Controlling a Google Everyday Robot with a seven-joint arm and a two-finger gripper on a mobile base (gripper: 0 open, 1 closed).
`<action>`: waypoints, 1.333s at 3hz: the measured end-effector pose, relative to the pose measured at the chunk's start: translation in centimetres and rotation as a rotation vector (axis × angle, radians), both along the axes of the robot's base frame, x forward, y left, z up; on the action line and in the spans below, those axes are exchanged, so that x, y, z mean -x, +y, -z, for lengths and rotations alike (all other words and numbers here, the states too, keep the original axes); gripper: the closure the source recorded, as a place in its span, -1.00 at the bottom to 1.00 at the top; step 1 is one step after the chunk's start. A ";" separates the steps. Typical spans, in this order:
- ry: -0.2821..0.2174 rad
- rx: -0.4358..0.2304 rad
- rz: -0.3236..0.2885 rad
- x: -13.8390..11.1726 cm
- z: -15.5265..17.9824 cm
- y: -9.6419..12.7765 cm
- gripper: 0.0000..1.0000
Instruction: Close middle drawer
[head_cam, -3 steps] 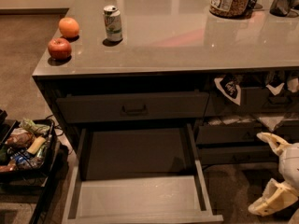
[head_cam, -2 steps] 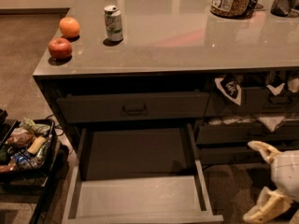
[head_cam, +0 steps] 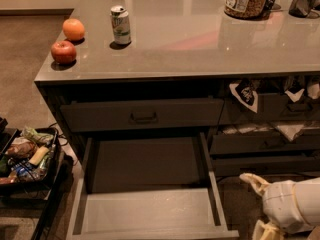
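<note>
The middle drawer (head_cam: 150, 211) is pulled far out below the closed top drawer (head_cam: 142, 115). Its pale grey inner floor shows and looks empty. Its front runs along the bottom edge of the view, so its handle is hidden. My gripper (head_cam: 258, 205), pale and cream-coloured, is at the bottom right, just right of the open drawer's front right corner and apart from it. Its two fingers (head_cam: 253, 180) are spread apart with nothing between them.
On the grey countertop (head_cam: 200, 39) stand an orange (head_cam: 73, 29), a red apple (head_cam: 63, 52), a soda can (head_cam: 120, 24) and a jar (head_cam: 246, 0). A black tray of snacks (head_cam: 27, 154) sits on a black rack at left. Right-hand drawers (head_cam: 265, 144) hold packets.
My gripper has moved down and to the left, nearer the open drawer's front right corner. The drawer has not moved.
</note>
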State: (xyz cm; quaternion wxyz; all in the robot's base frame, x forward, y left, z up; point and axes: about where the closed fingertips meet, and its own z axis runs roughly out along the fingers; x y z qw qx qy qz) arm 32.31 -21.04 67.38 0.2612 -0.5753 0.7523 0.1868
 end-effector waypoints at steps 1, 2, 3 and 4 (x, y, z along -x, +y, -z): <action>0.058 -0.022 -0.025 0.3 3.8 1.9 -1.00; 0.058 -0.022 -0.025 0.3 3.8 1.9 -1.00; 0.026 -0.049 0.017 0.5 5.1 2.4 -1.00; -0.030 -0.123 0.071 1.2 7.8 4.1 -1.00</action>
